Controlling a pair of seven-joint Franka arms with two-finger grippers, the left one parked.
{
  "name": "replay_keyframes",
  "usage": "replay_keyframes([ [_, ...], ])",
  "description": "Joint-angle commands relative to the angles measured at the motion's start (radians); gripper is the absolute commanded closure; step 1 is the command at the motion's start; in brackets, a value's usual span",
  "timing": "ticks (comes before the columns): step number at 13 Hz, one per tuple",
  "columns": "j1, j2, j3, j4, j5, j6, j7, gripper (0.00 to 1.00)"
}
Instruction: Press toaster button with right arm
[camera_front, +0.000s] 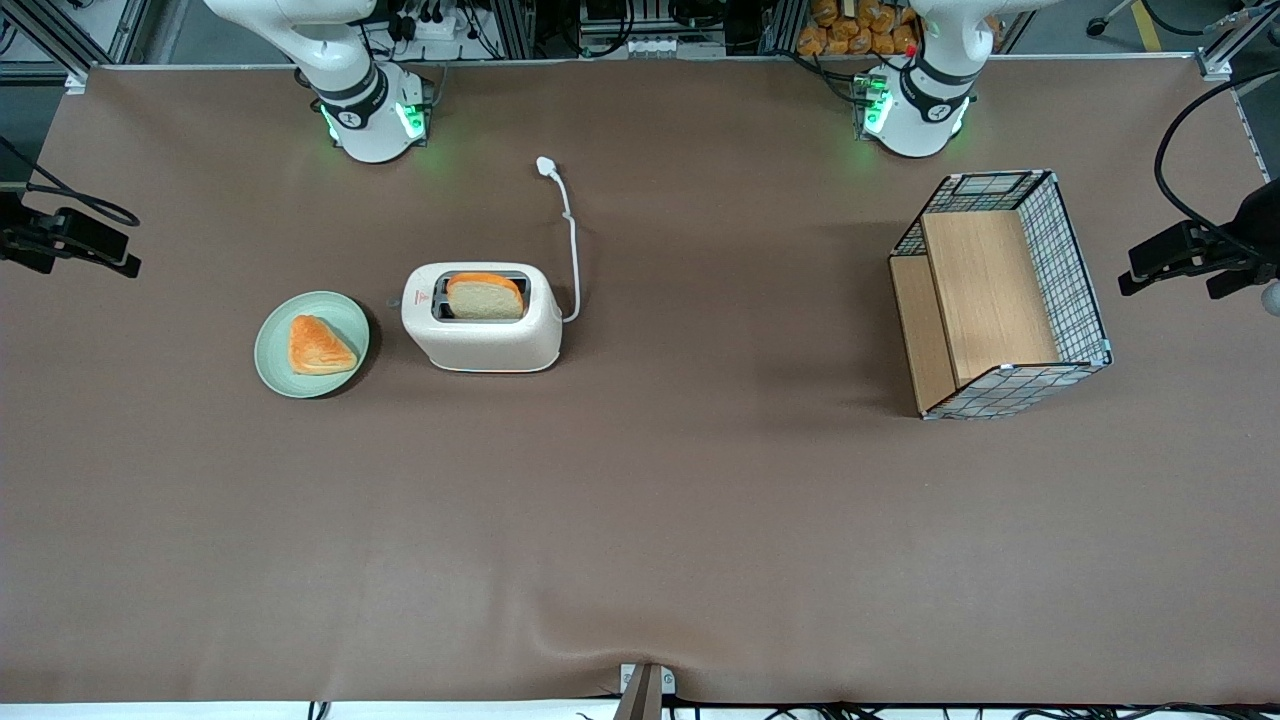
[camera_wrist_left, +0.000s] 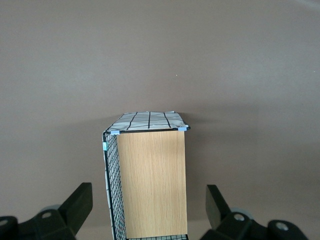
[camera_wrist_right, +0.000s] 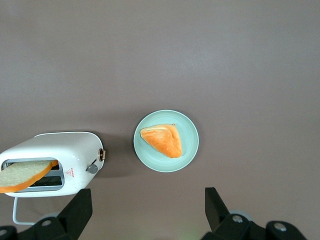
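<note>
The cream-white toaster (camera_front: 485, 325) stands on the brown table with a slice of bread (camera_front: 485, 297) upright in its slot. Its small grey button (camera_front: 394, 301) sticks out of the narrow end facing the plate. In the right wrist view the toaster (camera_wrist_right: 60, 155) and its grey button (camera_wrist_right: 92, 168) show beside the red triangle mark. My right gripper (camera_wrist_right: 147, 200) hangs high above the table, on the plate's side of the toaster, apart from the button. Its fingers (camera_wrist_right: 80, 205) are open wide and empty. Both arms' bases show in the front view.
A pale green plate (camera_front: 275, 350) with a triangular toast piece (camera_front: 318, 346) lies beside the toaster's button end; it also shows in the right wrist view (camera_wrist_right: 190, 150). The white cord and plug (camera_front: 546, 166) trail from the toaster. A wire-mesh wooden basket (camera_front: 1000, 295) stands toward the parked arm's end.
</note>
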Motion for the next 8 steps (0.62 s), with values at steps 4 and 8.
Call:
replay_keyframes([
  [4, -0.02, -0.007, 0.022, -0.001, -0.024, 0.001, -0.029, 0.0],
  [8, -0.02, -0.004, 0.022, 0.003, -0.024, -0.005, -0.018, 0.0],
])
